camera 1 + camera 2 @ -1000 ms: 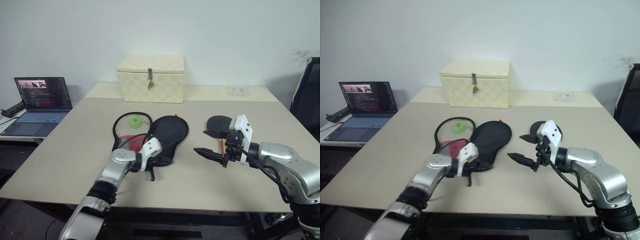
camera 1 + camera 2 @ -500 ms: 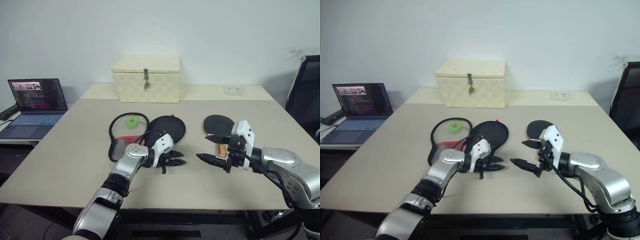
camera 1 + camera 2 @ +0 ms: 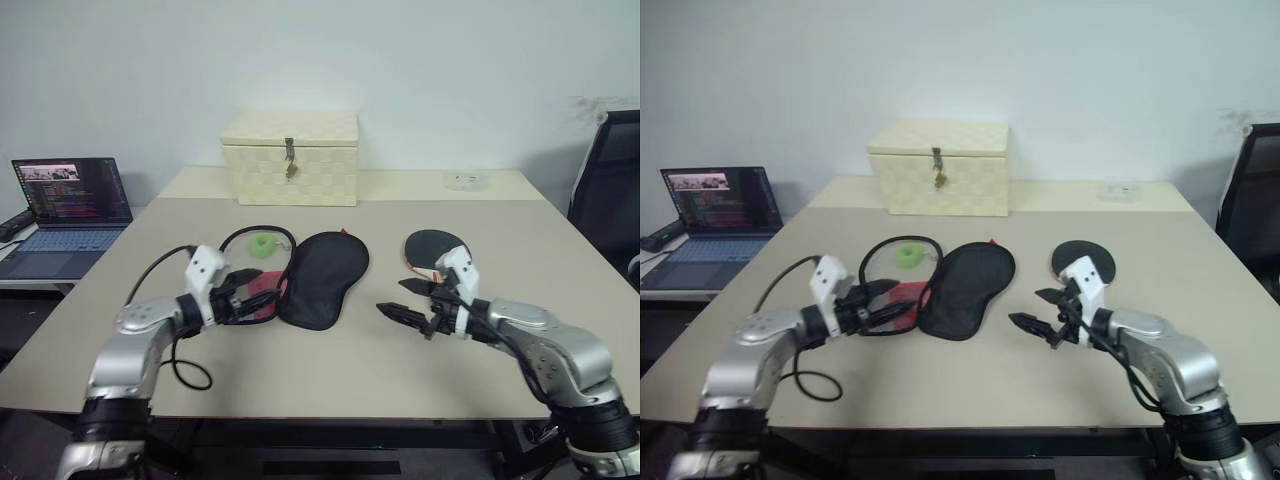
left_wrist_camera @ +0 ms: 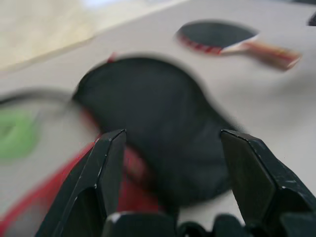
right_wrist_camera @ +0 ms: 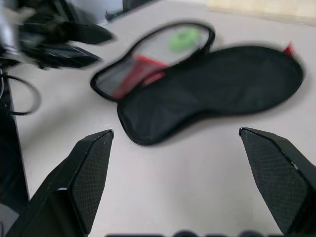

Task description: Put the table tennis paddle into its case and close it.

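The case [image 3: 318, 277] lies unzipped and spread flat in the middle of the table [image 3: 330, 370], ready to receive the paddle [image 3: 432, 247], which rests toward the right edge. Both the left gripper [image 3: 243, 300] and right gripper [image 3: 400, 301] have their fingers apart and hold nothing.

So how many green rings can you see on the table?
1. The green ring sits inside the open case, in the mesh-lined half on the robot's left side, in front of the cream box. Another could hide under the case's black flap.
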`<state>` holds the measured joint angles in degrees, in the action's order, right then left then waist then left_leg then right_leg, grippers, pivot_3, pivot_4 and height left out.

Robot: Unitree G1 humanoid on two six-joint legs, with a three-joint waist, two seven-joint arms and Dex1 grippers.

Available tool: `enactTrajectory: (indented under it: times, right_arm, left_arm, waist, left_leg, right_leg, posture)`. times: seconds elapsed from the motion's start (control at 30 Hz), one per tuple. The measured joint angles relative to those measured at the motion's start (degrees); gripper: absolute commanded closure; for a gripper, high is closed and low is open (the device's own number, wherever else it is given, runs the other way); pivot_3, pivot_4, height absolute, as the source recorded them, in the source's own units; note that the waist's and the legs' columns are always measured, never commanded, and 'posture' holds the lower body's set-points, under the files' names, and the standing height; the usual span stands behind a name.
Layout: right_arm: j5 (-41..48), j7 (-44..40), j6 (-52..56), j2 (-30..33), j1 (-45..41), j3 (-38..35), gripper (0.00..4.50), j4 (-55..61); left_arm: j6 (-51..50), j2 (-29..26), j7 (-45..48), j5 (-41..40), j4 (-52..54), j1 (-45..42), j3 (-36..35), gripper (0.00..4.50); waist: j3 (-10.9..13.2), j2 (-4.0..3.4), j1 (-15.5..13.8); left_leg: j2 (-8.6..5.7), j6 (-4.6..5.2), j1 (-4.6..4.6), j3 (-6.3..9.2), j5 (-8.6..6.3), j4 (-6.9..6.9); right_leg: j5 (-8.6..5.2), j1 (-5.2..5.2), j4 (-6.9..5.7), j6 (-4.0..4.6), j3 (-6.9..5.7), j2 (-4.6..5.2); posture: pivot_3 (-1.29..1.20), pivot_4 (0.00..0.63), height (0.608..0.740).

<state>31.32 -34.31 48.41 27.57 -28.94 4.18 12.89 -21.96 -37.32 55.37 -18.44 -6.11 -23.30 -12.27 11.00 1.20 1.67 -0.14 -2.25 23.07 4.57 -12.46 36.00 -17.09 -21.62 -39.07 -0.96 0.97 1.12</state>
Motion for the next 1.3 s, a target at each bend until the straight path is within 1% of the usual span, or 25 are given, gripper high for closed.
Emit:
enactTrajectory:
  times: [0.13, 0.27, 0.43, 0.63, 0.77, 0.87, 0.97, 1.0, 1.03, 1.23, 1.3]
  right_arm:
    - [-4.55, 2.73, -0.65, -5.99, -3.55, 4.85, 0.0, -6.44]
    - [-9.64, 5.8, -2.75, -11.84, -8.12, 7.31, 0.0, -15.48]
    - [-14.86, 9.47, -6.79, -17.63, -12.25, 7.84, 0.0, -28.35]
    - [-17.26, 9.29, -11.26, -21.93, -15.75, 7.59, 0.0, -37.05]
    - [-18.89, 7.88, -14.56, -25.79, -19.09, 7.45, 0.0, -43.64]
    - [-20.07, 7.14, -17.23, -28.44, -20.78, 7.92, 0.64, -47.67]
    - [-21.05, 7.15, -18.71, -29.83, -21.81, 7.69, 1.6, -49.99]
    - [-21.06, 7.34, -19.12, -30.24, -22.13, 7.0, 2.05, -50.84]
    - [-21.06, 7.55, -19.28, -30.35, -22.45, 6.46, 2.37, -51.48]
    - [-19.66, 9.33, -17.77, -29.93, -23.45, 0.7, 4.47, -52.32]
    - [-18.56, 9.28, -15.39, -28.99, -23.28, -0.9, 4.47, -51.4]
  left_arm:
    - [-0.5, -3.15, -1.03, -1.1, 1.05, 1.39, -2.93, 1.25]
    - [-0.53, -3.78, -1.7, -1.95, 1.4, 1.68, -3.57, 1.25]
    - [-1.12, -3.75, -2.49, -2.1, 1.78, 2.02, -3.47, 1.25]
    - [-1.3, -3.7, -3.44, -2.12, 2.57, 2.26, -3.11, 1.25]
    - [-1.33, -3.67, -3.58, -2.12, 3.22, 2.18, -2.46, 1.25]
    - [-1.33, -3.55, -3.74, -2.12, 3.58, 1.95, -1.69, 1.22]
    - [-1.33, -3.5, -4.24, -2.11, 3.64, 1.95, -1.55, 1.22]
    - [-1.33, -3.51, -4.48, -2.11, 3.7, 1.96, -1.54, 1.22]
    - [-1.33, -3.51, -4.63, -2.11, 3.82, 1.96, -1.53, 1.22]
    - [-1.33, -3.51, -4.7, -2.18, 4.99, 1.97, -1.5, 1.22]
    - [-1.33, -3.51, -4.64, -2.28, 5.29, 1.95, -1.46, 1.22]
  waist:
    - [0.0, 0.0, -0.08]
    - [0.0, 0.0, 0.04]
    - [0.0, 0.0, 0.11]
    - [-0.01, 0.0, 0.26]
    - [0.0, 0.0, 0.89]
    - [0.0, 0.0, 1.15]
    - [0.0, 0.0, 1.24]
    - [0.0, 0.0, 1.25]
    - [0.0, 0.0, 1.24]
    - [0.0, 0.0, 1.19]
    - [0.0, 0.0, 1.19]
  left_leg:
    - [0.0, -0.01, -0.01, 0.01, 0.01, 0.0]
    - [-0.02, -0.01, -0.02, -0.08, 0.01, -0.03]
    - [-0.01, -0.01, 0.0, -0.1, 0.0, -0.11]
    - [0.04, -0.01, -0.03, -0.13, 0.0, -0.1]
    - [0.13, -0.01, -0.09, -0.18, 0.01, -0.1]
    - [0.13, -0.01, -0.08, -0.18, 0.0, -0.11]
    - [0.12, -0.02, -0.04, -0.19, 0.0, -0.1]
    - [0.11, -0.02, -0.04, -0.19, 0.0, -0.1]
    - [0.11, -0.02, -0.05, -0.19, 0.01, -0.1]
    - [0.1, -0.02, -0.05, -0.18, 0.01, -0.09]
    - [0.09, -0.02, -0.04, -0.19, 0.01, -0.09]
  right_leg:
    - [0.0, 0.01, 0.0, 0.01, -0.01, 0.0]
    - [0.01, -0.03, 0.0, 0.01, 0.0, 0.01]
    - [0.01, -0.11, -0.02, 0.03, 0.01, 0.01]
    - [0.04, -0.12, -0.07, 0.06, 0.03, -0.02]
    - [0.06, -0.15, -0.18, 0.11, 0.06, -0.09]
    - [0.02, -0.22, -0.3, 0.17, 0.06, -0.09]
    - [0.01, -0.29, -0.36, 0.18, 0.08, -0.08]
    - [0.01, -0.29, -0.37, 0.18, 0.08, -0.07]
    - [0.01, -0.29, -0.37, 0.18, 0.08, -0.07]
    - [0.01, -0.3, -0.43, 0.19, 0.08, -0.06]
    - [0.01, -0.31, -0.42, 0.19, 0.09, -0.06]
  posture:
    - [0.0, 0.15, 0.74]
    - [0.0, 0.15, 0.74]
    - [0.0, 0.15, 0.74]
    - [0.0, 0.15, 0.74]
    - [0.0, 0.15, 0.74]
    - [0.0, 0.15, 0.74]
    - [0.0, 0.15, 0.74]
    - [0.0, 0.15, 0.74]
    - [0.0, 0.15, 0.74]
    - [0.0, 0.15, 0.74]
    - [0.0, 0.15, 0.74]
